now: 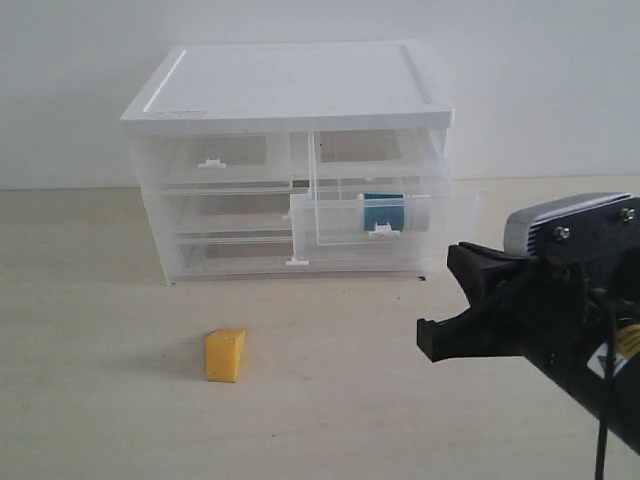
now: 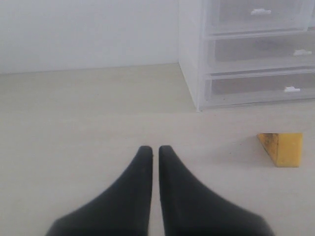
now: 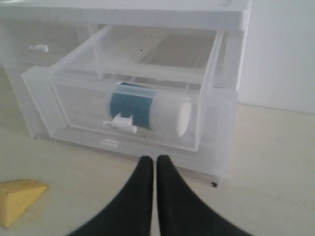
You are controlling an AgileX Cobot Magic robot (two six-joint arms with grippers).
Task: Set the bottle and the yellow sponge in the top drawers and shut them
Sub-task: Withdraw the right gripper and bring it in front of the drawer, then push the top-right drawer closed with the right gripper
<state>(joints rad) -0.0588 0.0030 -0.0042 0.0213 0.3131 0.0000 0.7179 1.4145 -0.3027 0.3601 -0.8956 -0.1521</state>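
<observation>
Lying in open drawer (image 3: 78,105): bottle (image 3: 132,111), label (image 3: 163,116) unreadable

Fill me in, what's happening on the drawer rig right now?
Two-arm robot, partway through. The bottle lies on its side inside the right top drawer, which stands pulled out. The right gripper is shut and empty, pointing at that drawer's front but short of it. The yellow sponge sits on the table in front of the cabinet, with nothing holding it. The left top drawer is closed. The left gripper is shut and empty over the table.
</observation>
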